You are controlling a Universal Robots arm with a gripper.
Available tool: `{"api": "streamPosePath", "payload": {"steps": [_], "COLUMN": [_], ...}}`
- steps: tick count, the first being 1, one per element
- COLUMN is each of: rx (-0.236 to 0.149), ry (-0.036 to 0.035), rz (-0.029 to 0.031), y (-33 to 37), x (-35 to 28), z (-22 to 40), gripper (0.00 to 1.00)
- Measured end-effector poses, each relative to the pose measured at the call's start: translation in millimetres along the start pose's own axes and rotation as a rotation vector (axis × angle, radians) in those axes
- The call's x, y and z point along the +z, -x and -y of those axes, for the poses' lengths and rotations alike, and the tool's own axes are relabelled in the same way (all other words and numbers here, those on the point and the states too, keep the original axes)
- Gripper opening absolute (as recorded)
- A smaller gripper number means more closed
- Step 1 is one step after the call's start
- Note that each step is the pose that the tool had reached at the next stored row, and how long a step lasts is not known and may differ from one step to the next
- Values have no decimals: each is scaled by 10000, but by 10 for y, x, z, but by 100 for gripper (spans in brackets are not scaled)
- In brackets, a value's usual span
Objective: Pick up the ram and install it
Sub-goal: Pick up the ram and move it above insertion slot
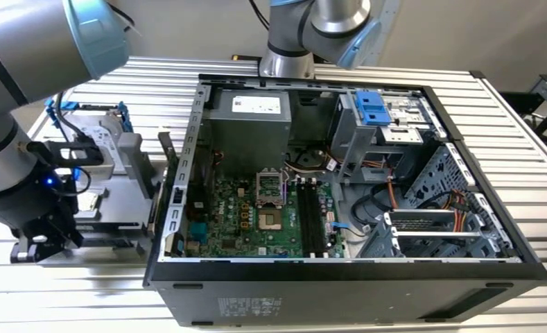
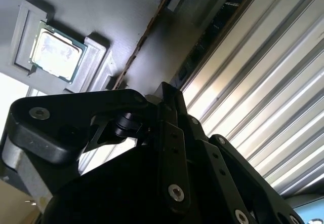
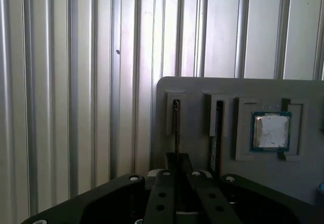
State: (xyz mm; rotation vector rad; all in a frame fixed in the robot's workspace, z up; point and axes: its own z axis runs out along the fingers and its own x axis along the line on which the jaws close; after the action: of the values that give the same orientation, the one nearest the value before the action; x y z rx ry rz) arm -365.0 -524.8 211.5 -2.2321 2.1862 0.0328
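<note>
Gripper: the gripper hangs low over a grey holder plate, its two black fingers drawn together on the thin upper edge of the ram; in the exterior view it sits at the exterior view's left, outside the computer case.
Ram: the ram stands on edge in a narrow slot of the holder plate, seen edge-on in the first wrist view as a dark thin line running from the slot to between the fingers; it is seated in the holder, well apart from the motherboard.
Holder plate: the holder plate is grey with moulded recesses and lies flat on the surface.
Neighbouring slot: a second stick stands on edge in the slot just beside the ram's.
Processor: a square processor chip with a silver lid lies in a recess beyond the second stick.
Surface: the surface is ribbed silver metal and carries the holder and the case.
Arm: the arm comes down at the exterior view's left.
Drive: a silver drive in a blue frame stands behind the arm.
Computer case: the computer case lies open on its side at the middle of the surface.
Motherboard: the green motherboard lies inside, with long black slots along its right side.
</note>
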Motion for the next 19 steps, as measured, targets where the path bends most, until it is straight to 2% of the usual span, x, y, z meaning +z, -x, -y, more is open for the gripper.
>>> {"api": "streamPosePath", "payload": {"steps": [10, 19], "rx": [0, 0], "ry": [-2, 0], "rz": [0, -1], "y": [2, 3], "x": [-58, -137], "z": [0, -1], "gripper": [0, 0]}}
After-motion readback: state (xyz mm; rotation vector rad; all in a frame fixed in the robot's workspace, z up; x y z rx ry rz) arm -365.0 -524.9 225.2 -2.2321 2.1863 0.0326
